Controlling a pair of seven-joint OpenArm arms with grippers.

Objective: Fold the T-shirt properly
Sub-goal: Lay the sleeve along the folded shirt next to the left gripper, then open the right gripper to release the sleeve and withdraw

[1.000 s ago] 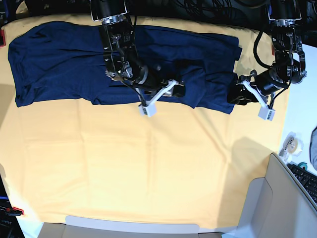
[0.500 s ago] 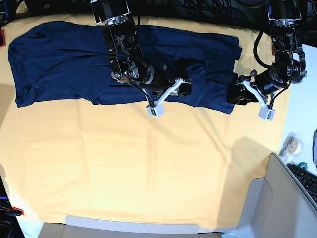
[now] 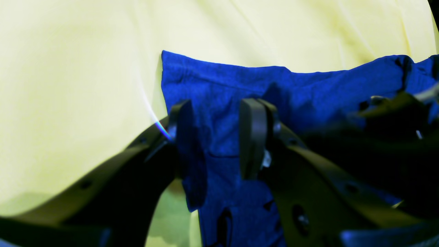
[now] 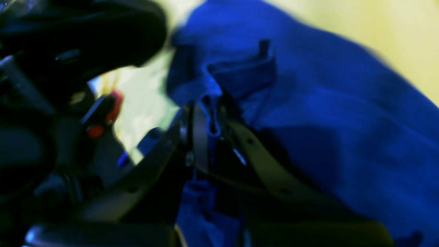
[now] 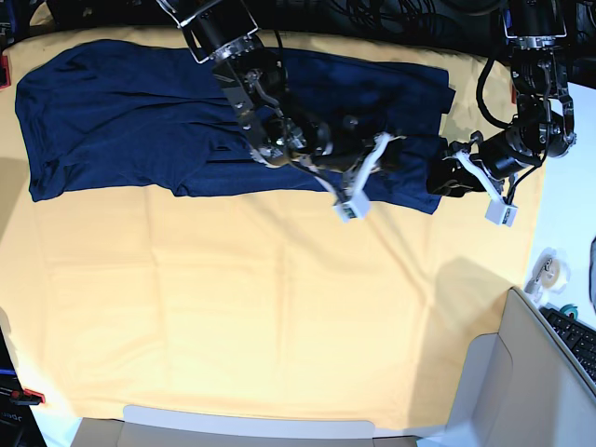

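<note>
The dark navy T-shirt (image 5: pixel 112 112) lies spread along the far side of the yellow cloth (image 5: pixel 279 307). My right gripper (image 5: pixel 391 149) is over the shirt's right part. In the right wrist view this gripper (image 4: pixel 211 120) is shut on a raised fold of the T-shirt (image 4: pixel 343 120). My left gripper (image 5: pixel 436 177) sits at the shirt's lower right corner. Seen from the left wrist, it (image 3: pixel 216 133) stands open, its fingers (image 3: pixel 252 137) apart. The edge of the T-shirt (image 3: pixel 223 82) lies between them.
The yellow cloth covers most of the table. Right of it a roll of tape (image 5: pixel 549 270) lies on the white surface. A keyboard (image 5: pixel 577 340) and a grey box (image 5: pixel 521 372) stand at the near right. Red clamps (image 5: pixel 28 396) hold the cloth's left edge.
My right gripper has travelled rightward across the shirt and closed on a fold of it. The left arm has stayed in place with its jaws unchanged.
</note>
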